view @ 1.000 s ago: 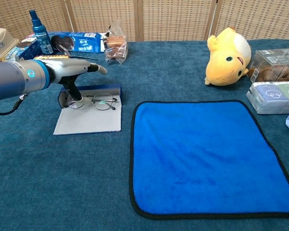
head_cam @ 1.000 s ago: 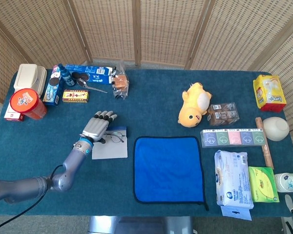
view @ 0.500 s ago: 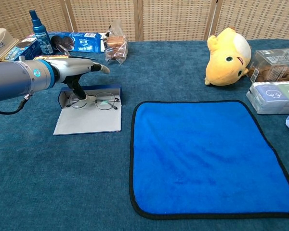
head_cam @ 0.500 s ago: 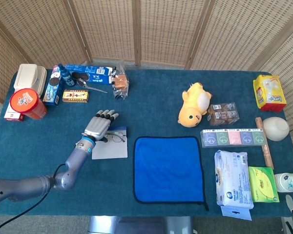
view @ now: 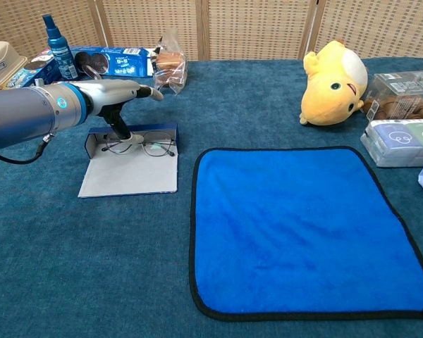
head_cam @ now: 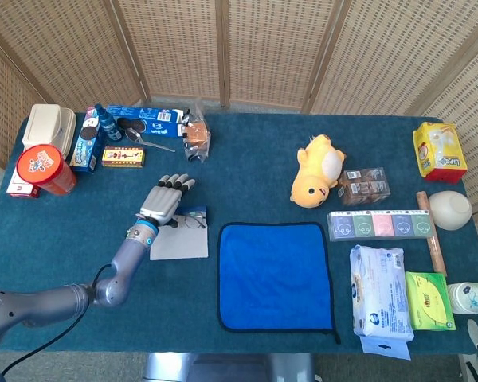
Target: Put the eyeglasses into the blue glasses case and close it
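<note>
Eyeglasses (view: 143,146): they sit left of centre in the chest view, thin wire frame, lenses side by side, lying in the open blue glasses case (view: 130,166) near its back wall. From how they lie, I judge they are being settled into the tray so the flap can fold over them.

Blue glasses case: open and flat on the table, its pale inner flap spread toward the camera, the blue wall raised behind. It is not yet closed.

Left hand (head_cam: 164,200): in the head view it hovers over the far end of the case, left of centre, fingers stretched out side by side and pointing up the frame. In the chest view one digit drops straight down onto the left lens area of the glasses, touching or nearly so; whether it pinches the frame against another finger is hidden by the hand itself. I cannot tell if it has real hold of them.

Right hand: only the head view shows part of it, at the lower right edge.

Why the pose: a flat, extended hand with one digit down reads to me as nudging or pressing rather than carrying.

Blue cloth (view: 303,229): spread flat just right of the case, apart from it.

Yellow plush toy (view: 333,83): upper right of the chest view, well apart from the work.

Step in hand, my guess: seating the glasses, closing to follow.
</note>
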Robot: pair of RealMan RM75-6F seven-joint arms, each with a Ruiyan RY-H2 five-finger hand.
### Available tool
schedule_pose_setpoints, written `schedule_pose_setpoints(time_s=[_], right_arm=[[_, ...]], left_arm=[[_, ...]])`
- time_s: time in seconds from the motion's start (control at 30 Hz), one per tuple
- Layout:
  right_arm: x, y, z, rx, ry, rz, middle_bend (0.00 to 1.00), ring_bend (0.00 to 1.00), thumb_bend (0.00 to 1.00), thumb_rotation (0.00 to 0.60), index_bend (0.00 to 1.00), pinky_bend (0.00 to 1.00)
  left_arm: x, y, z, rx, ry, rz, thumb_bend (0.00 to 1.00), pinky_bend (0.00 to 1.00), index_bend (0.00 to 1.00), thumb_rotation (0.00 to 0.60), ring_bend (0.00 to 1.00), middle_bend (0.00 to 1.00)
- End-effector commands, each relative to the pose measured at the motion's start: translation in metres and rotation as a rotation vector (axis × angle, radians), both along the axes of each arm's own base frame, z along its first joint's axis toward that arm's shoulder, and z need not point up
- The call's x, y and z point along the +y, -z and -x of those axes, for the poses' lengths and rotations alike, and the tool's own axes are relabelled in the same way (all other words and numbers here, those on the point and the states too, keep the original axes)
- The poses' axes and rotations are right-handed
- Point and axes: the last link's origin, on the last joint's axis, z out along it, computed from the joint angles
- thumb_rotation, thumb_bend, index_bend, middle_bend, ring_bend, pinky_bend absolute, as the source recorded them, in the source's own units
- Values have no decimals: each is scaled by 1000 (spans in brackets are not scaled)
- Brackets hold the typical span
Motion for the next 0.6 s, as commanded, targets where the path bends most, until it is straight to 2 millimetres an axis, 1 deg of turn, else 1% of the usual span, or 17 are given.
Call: schedule_pose_setpoints(time_s=[0.03,0.3,0.43,0.6], right_arm=[[0,0,0,0,-1,-3,241,212,294,566,127,173],[-1,1,0,0,-1,-4,242,213,293,567,126,174],[-3,1,0,-3,-1,-6,242,216,294,565,126,174],[-4,2,1,-7,3,-7,241,216,294,566,125,174]], left_arm=[[0,-2,0,-8,-2,-5,319,33,0,576,0,0],[-6,-11,-1,-48,-22,55,321,40,0,565,0,0],[-13,-15,-5,-119,-72,156,322,43,0,562,0,0],[-18,-19,-8,-166,-109,228,322,67,0,555,0,0]])
